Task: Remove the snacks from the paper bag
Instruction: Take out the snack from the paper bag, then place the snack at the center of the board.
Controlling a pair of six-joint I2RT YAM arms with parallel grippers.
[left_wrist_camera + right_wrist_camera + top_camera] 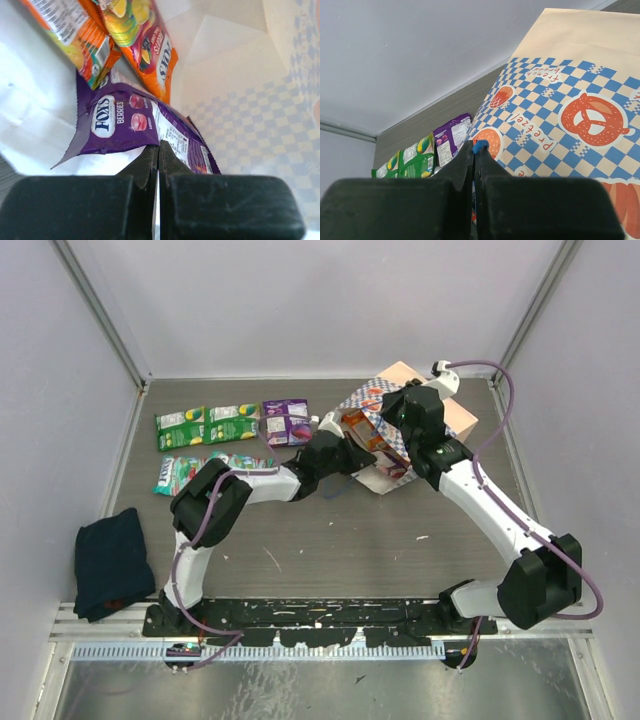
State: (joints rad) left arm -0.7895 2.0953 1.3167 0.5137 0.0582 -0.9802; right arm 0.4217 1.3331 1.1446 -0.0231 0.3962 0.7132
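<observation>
Left wrist: bag (240, 125) holds orange packets (145, 45); left gripper (159, 150) pinches purple packet (120, 125), right gripper (475, 150) its handle (480, 146).

Blue-and-white checkered paper bag (545, 115), purple packet (120, 125)

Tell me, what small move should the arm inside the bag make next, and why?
Probably pull the left tool straight back out of the paper bag. It is shut on the edge of the purple packet inside, while the right tool pinches the blue cord handle, steadying the bag. Other packets already lie on the table.
</observation>
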